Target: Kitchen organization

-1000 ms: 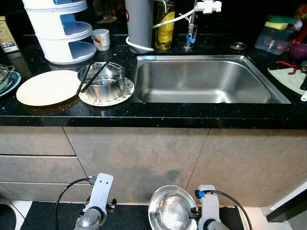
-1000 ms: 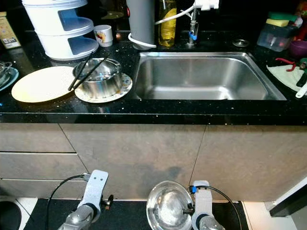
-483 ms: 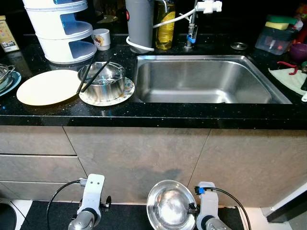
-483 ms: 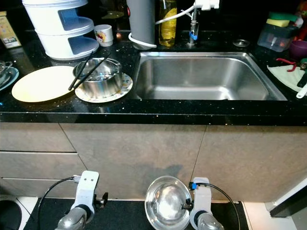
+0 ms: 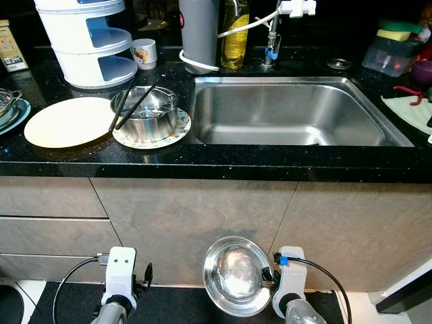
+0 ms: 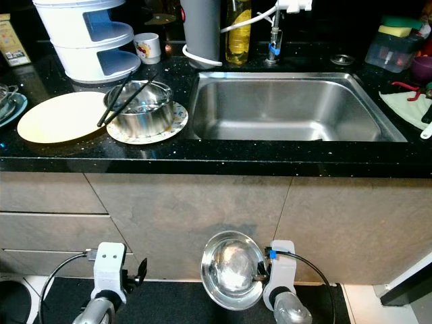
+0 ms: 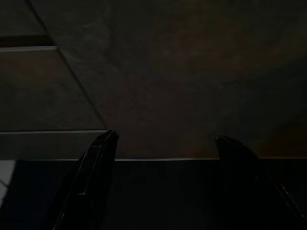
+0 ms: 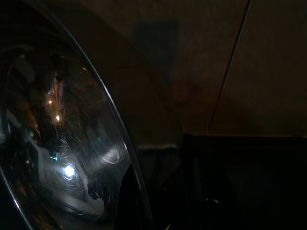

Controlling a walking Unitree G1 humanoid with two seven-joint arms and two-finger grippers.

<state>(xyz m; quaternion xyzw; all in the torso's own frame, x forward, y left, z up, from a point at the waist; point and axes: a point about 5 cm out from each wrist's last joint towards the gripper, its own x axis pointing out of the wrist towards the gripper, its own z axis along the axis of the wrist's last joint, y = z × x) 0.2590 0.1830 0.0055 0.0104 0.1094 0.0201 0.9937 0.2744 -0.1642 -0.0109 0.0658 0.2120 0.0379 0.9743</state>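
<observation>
One steel bowl point(image 5: 234, 274) in my right gripper point(image 5: 267, 275), pinched at the rim, held low in front of the cabinet doors point(image 5: 202, 216), well below the counter edge. Bowl's open face is tilted up toward the head camera. Right wrist view is dark but shows the bowl's shiny inside point(image 8: 62, 143) right up against the fingers.

Left gripper point(image 7: 163, 143) hangs idle by the drawer fronts, fingers point(image 7: 96, 158) spread apart with nothing between them.

Above, on the black counter point(image 5: 202, 158): empty stainless sink point(image 5: 297, 115) right of centre, with the faucet point(image 5: 273, 40) behind it. Left of the sink, a metal pot point(image 5: 144, 113) sits on a patterned plate point(image 5: 172, 131), with two black chopsticks point(image 5: 128, 108) lying across its rim. A cream plate point(image 5: 64, 123) sits just beside that, further left. Behind them are a white tiered container point(image 5: 84, 37), a small mug point(image 5: 144, 52), a grey cylinder point(image 5: 197, 30) and an oil bottle point(image 5: 234, 34). At the far right, a container with sponges point(image 5: 395, 50) and a cloth point(image 5: 412, 111).
</observation>
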